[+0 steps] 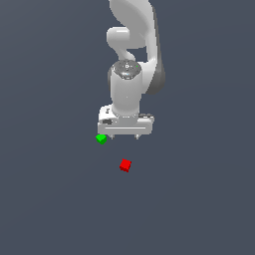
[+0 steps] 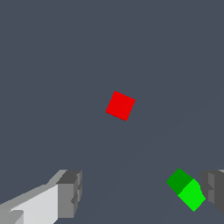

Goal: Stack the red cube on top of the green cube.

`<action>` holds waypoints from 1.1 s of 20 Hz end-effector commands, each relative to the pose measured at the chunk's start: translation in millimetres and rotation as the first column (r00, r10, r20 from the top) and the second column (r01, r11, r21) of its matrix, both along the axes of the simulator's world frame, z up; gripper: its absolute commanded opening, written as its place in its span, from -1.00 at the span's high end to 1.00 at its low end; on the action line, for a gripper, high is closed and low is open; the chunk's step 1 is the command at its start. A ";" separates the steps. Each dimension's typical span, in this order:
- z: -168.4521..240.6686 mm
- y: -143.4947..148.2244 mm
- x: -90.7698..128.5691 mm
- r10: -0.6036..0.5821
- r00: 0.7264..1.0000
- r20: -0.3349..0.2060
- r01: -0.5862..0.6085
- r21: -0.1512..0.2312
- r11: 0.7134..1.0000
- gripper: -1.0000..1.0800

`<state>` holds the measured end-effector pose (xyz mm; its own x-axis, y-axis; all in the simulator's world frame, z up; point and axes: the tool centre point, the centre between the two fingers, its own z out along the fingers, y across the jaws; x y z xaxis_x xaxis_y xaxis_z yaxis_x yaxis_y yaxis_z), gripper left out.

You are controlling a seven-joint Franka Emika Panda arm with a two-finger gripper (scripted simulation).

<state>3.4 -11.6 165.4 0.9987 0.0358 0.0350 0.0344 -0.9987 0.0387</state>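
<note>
The red cube lies on the grey floor, in front of the arm and a little toward the exterior view's right of the green cube. The green cube sits just below the gripper's left edge in the exterior view. My gripper hangs above the floor, open and empty, its two fingertips spread wide. In the wrist view the red cube lies ahead of the fingers, untouched, and the green cube lies close beside one finger. The other finger is far from both cubes.
The white arm rises behind the gripper. The plain dark grey floor spreads all around the two cubes.
</note>
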 end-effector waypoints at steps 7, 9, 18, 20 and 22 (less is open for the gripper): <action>-6.2 0.9 3.8 -0.026 1.000 -0.002 0.026 0.002 1.000 -0.92; -11.1 1.5 6.8 -0.046 0.999 -0.003 0.047 0.004 0.999 -0.92; -51.2 4.6 32.1 -0.214 0.977 -0.017 0.214 0.020 0.977 -0.92; -61.9 4.7 38.9 -0.258 0.966 -0.022 0.258 0.024 0.966 -0.92; -71.2 4.6 44.9 -0.295 0.955 -0.025 0.296 0.028 0.955 -0.92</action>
<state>43.4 -6.8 101.5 0.9730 -0.2306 0.0129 -0.2308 -0.9729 0.0130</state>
